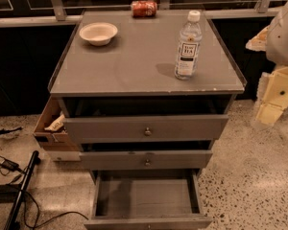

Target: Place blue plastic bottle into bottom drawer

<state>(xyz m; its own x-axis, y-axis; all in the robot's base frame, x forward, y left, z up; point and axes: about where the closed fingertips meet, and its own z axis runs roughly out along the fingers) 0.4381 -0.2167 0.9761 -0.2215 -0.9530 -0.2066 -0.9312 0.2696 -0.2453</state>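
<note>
The blue plastic bottle (188, 46), clear with a white cap and a white label, stands upright on the right side of the grey cabinet top (134, 66). The bottom drawer (146, 198) is pulled open at the cabinet's foot, and its shallow grey interior holds nothing. My gripper (270, 110) hangs at the frame's right edge, above the level of the cabinet top. It is well to the right of the bottle and does not touch it. The arm's white and yellowish parts rise above it.
A red soda can (144, 8) lies on its side at the back edge of the top. A white bowl (98, 33) sits at the back left. The two knobbed drawers (147, 128) stand slightly out. A cardboard box (50, 126) is at the cabinet's left. Cables and a black pole (20, 188) lie on the floor.
</note>
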